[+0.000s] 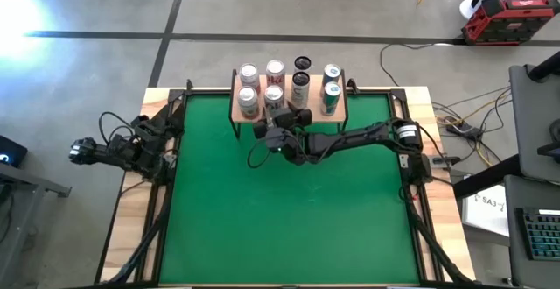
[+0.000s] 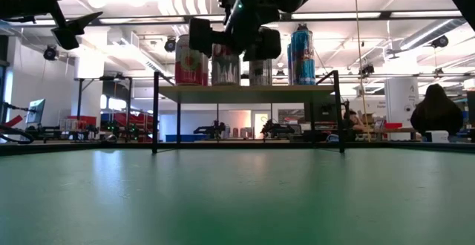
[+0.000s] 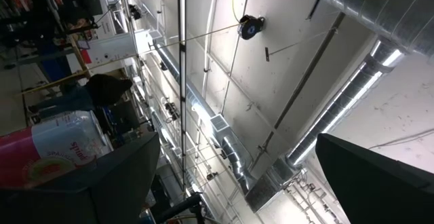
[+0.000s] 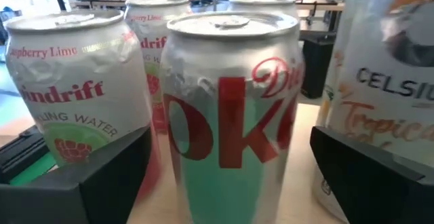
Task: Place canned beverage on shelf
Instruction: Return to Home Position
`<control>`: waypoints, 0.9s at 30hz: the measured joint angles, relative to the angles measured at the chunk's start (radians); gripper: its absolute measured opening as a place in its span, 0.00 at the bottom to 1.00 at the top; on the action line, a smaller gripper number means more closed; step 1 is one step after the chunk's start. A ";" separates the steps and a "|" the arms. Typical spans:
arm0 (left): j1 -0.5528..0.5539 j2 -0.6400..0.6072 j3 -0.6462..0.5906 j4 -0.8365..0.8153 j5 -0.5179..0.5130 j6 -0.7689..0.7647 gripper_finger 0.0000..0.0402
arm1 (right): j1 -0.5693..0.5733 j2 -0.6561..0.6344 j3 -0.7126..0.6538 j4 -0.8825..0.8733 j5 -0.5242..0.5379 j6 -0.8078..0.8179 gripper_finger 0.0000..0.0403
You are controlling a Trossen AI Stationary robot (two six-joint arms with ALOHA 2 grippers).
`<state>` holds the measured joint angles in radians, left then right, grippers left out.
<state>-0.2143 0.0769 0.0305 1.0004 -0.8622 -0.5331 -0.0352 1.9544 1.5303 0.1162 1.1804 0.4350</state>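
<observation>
Green-matted counter (image 1: 289,219): at its far edge the light-wood shelf on black legs (image 2: 245,93) held the upright red-silver soda can (image 4: 230,81), untouched between the spread fingers of the right gripper (image 4: 230,146). Retreat probably meant pulling straight nearward. Left gripper (image 3: 237,149), also spread, sat far left.

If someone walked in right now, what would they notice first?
Probably the wooden shelf at the far edge of the green mat, packed with colourful cans. The right gripper is right in front of it, open, with its fingers either side of a red-and-silver can, not gripping it. The left arm waits at the table's left edge.
</observation>
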 joint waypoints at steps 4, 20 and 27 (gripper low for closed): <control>0.000 0.000 0.000 0.000 0.000 0.000 0.95 | 0.013 0.000 0.000 -0.006 0.025 0.017 0.99; 0.000 0.000 0.000 0.000 0.000 0.000 0.95 | 0.264 -0.062 0.000 -0.459 -0.072 0.499 0.99; 0.000 0.000 0.000 0.000 0.000 0.000 0.95 | 0.290 -0.093 0.000 -0.640 -0.178 0.607 0.99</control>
<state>-0.2143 0.0770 0.0307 1.0008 -0.8623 -0.5331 0.2548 1.8610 1.5299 -0.5237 1.0020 1.0421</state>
